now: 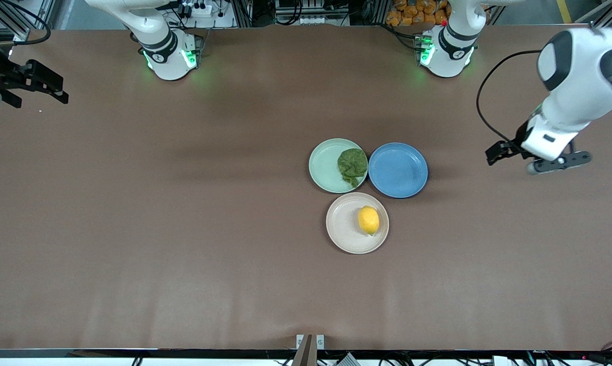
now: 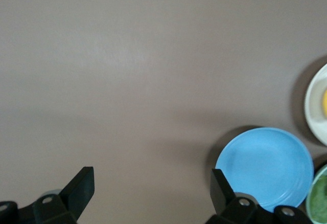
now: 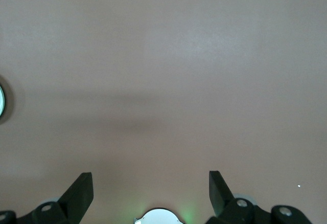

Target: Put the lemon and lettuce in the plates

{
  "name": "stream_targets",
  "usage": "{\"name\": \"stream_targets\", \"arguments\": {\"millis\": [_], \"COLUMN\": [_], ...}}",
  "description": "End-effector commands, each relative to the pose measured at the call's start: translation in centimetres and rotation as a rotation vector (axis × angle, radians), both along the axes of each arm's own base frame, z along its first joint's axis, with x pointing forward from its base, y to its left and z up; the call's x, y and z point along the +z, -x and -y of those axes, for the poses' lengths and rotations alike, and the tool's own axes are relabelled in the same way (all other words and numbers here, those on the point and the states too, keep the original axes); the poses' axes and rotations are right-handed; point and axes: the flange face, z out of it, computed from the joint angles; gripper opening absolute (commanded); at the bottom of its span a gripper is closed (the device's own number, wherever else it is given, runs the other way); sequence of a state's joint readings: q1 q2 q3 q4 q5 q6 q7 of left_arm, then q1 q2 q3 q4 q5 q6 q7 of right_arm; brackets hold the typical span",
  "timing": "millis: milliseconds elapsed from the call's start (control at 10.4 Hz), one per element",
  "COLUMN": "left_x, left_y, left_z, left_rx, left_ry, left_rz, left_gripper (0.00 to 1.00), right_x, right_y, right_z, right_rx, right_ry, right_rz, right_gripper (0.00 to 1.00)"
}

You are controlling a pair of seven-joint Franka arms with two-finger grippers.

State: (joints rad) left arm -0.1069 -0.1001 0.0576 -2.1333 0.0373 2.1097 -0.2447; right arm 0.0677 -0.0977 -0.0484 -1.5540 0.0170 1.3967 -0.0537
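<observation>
The crinkled green lettuce (image 1: 352,165) lies in the mint green plate (image 1: 325,165), on the side next to the blue plate. The yellow lemon (image 1: 368,220) rests in the cream plate (image 1: 344,226), which is nearer to the front camera. My left gripper (image 1: 496,152) hangs open and empty over bare table toward the left arm's end, apart from the plates. In the left wrist view my left gripper (image 2: 152,183) is open, with the lettuce (image 2: 319,199) and the cream plate (image 2: 312,106) at the picture's edge. My right gripper (image 1: 52,86) waits open and empty at the right arm's end; in its wrist view the right gripper (image 3: 150,185) holds nothing.
A blue plate (image 1: 398,170) holding nothing sits beside the mint plate toward the left arm's end; the blue plate (image 2: 265,165) also shows in the left wrist view. The two arm bases (image 1: 169,56) (image 1: 446,51) stand along the table's back edge. The brown table (image 1: 184,229) surrounds the plates.
</observation>
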Motion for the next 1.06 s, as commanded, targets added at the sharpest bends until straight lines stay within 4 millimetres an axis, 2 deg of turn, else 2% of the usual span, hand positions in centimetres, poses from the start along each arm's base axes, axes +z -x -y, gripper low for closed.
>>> {"name": "stream_targets", "arguments": {"millis": [0,289,386,482,965], "left_x": [6.6,15.0,17.2,18.5,18.4], "left_y": [-2.5,-3.6,-3.3,-3.3,-3.2], "left_z": [0.0,1.4,1.4,1.1,1.9], "left_rx": [-0.011,-0.029,-0.032,-0.040,-0.130], "left_ry": [0.024,0.025,0.028,0.060,0.045], "left_rz": [0.084,0.040,0.046,0.066,0.062], "left_gripper": [1.00,1.00,1.00,1.00,1.00], "right_x": [2.2,2.7,3.2,3.4,3.8], "right_y": [0.2,0.1,0.1,0.1,0.3], "right_z": [0.1,0.0,-0.8,-0.8,0.3], "right_rx": [0.012,0.009,0.021,0.021,0.001], "right_ry": [-0.015,-0.015,-0.014,-0.011,-0.016], "right_rz": [0.035,0.049,0.059,0.063,0.058], "right_gripper": [1.00,1.00,1.00,1.00,1.00]}}
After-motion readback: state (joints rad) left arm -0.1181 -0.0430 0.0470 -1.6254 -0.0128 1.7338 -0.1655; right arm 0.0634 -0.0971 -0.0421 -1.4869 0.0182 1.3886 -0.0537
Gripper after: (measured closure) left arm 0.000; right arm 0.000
